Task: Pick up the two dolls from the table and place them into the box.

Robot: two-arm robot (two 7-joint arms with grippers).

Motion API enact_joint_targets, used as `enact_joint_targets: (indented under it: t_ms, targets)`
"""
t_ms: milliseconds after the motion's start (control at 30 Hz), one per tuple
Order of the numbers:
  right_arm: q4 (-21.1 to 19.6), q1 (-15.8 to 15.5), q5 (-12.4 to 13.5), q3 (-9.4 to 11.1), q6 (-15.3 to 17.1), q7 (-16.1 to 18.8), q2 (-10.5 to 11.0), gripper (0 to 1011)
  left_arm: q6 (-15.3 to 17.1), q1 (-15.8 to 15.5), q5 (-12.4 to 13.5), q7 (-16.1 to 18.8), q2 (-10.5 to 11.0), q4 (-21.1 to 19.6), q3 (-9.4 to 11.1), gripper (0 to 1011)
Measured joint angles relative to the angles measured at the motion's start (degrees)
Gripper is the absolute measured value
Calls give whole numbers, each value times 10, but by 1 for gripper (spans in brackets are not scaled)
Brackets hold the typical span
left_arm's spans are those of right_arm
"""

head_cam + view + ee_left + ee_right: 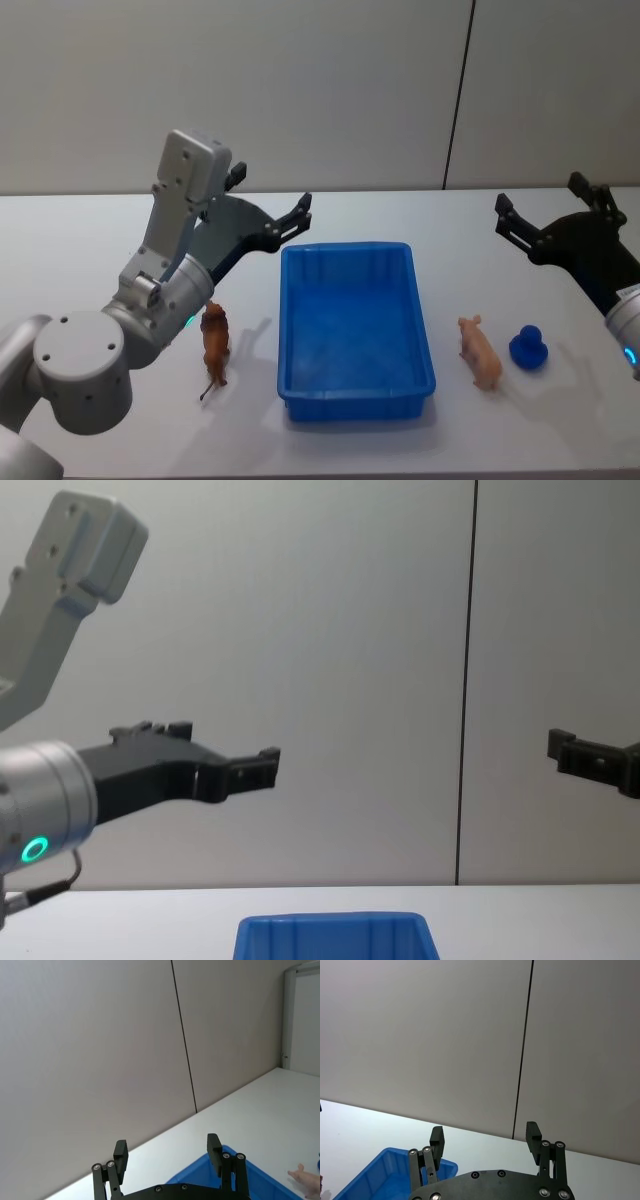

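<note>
Plain white desk (90, 240), matte and wide, with a grey panelled wall (300, 90) behind it and one dark vertical seam (458, 100) right of centre. The box (355, 405) sits mid-desk: a bright blue rectangular plastic bin with a thick rim, long axis running near to far, with nothing in it. The brown doll (214, 345) is on the desk just left of the box, near its front half and not touching it. It is a small animal figure with a darker far end and a thin dark strand at its near end. The pink doll (480, 352) is on the desk right of the box, a pale pig-like shape standing apart from the bin. A small blue toy (528, 348) sits just right of it. The left claw (270, 195) is raised over the desk by the box's far-left corner, fingers spread, empty. The right claw (545, 200) is up at the far right, also spread and empty. There is a green ring light (189, 321) on the left arm.
</note>
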Motion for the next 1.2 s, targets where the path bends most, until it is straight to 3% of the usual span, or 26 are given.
enact_joint_targets:
  t_ms: [333,667,1200]
  targets:
    - [0,0,0,0,0,0,0,1001,36,16,-44,5,11,4,-9,1001]
    - [0,0,0,0,0,0,0,1001,72,26,-72,25,14,11,-14,1001]
    - [0,0,0,0,0,0,0,1001,170,29,-110,84,8,19,-22,1001]
